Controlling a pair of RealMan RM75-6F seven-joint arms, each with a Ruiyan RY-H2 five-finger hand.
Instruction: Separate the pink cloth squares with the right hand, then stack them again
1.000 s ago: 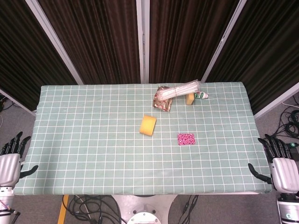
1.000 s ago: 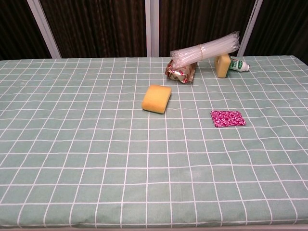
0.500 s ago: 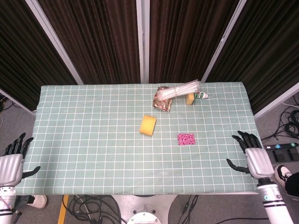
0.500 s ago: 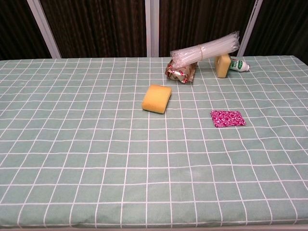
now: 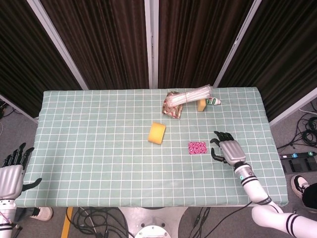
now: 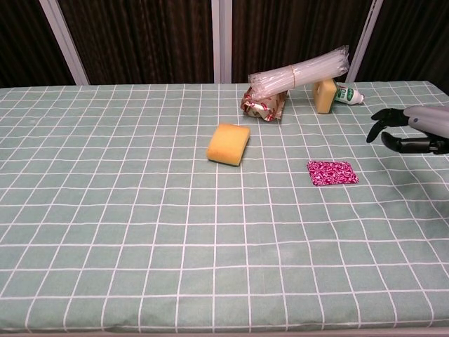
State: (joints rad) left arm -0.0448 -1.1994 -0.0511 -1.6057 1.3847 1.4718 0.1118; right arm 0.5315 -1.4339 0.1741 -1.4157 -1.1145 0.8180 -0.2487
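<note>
"One pink pile, is it, or can you count the squares?"

"Only one pile shows: the pink cloth squares (image 5: 197, 148) lie stacked and flat on the tabletop (image 5: 89, 148), toward its right side. How many layers, I cannot tell."

"And the step in hand?"

"The approach, I judge. The right robot hand (image 5: 228, 149) hovers just to the right of the stack, fingers half curled, holding nothing. Next it must come down on the top square alone and pinch its edge without dragging the one beneath."

"The other?"

"The left robot hand (image 5: 11, 173) hangs off the tabletop's left edge, open and empty."

"What else?"

"Two yellow sponges (image 5: 157, 133), one bundle of clear straws (image 5: 190, 95), one foil packet (image 5: 173, 111), one small bottle (image 5: 214, 101)."
</note>
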